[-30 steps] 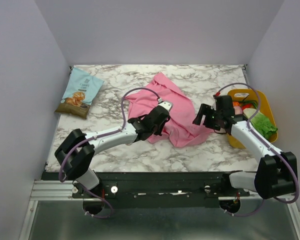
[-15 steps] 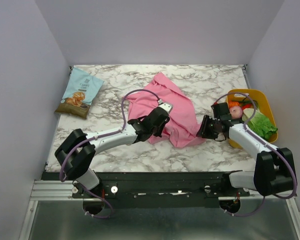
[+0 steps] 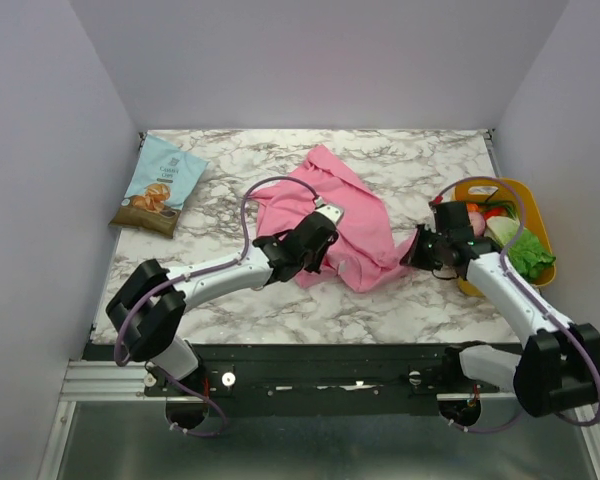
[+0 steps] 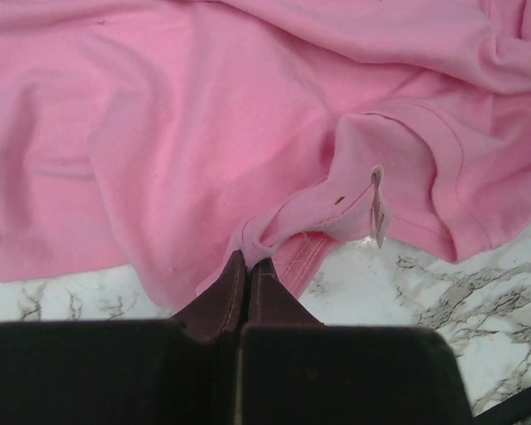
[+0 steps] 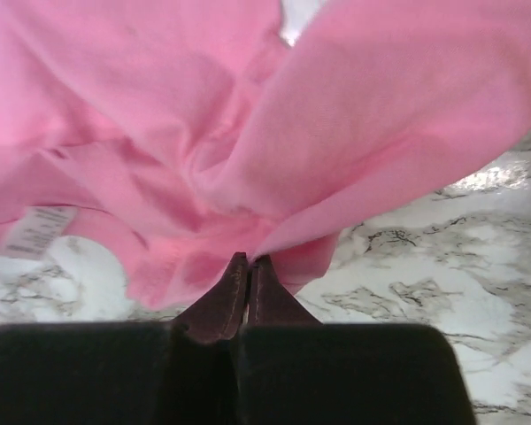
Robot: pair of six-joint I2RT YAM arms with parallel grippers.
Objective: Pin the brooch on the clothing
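Top external, L arm (image 3: pixel 220 278), R arm (image 3: pixel 505 285) angled inward, jaws pinching T-shirt (image 3: pixel 358 222)

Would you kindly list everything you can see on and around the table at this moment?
T-shirt: one, pink, crumpled mid-table.
neck label: one, white, at the T-shirt's neckline.
snack bag: one, light blue, far left of the table.
basket: one, yellow, right edge of the table.
lettuce: one, green, in the basket with red and orange items too small to name.
table: one, white-grey marble, under everything.
brooch: none that I can make out.
left arm: one, white and black, from near left; left fingers shut on the T-shirt's near edge.
right arm: one, white and black, from near right; right fingers shut on the T-shirt's right corner.
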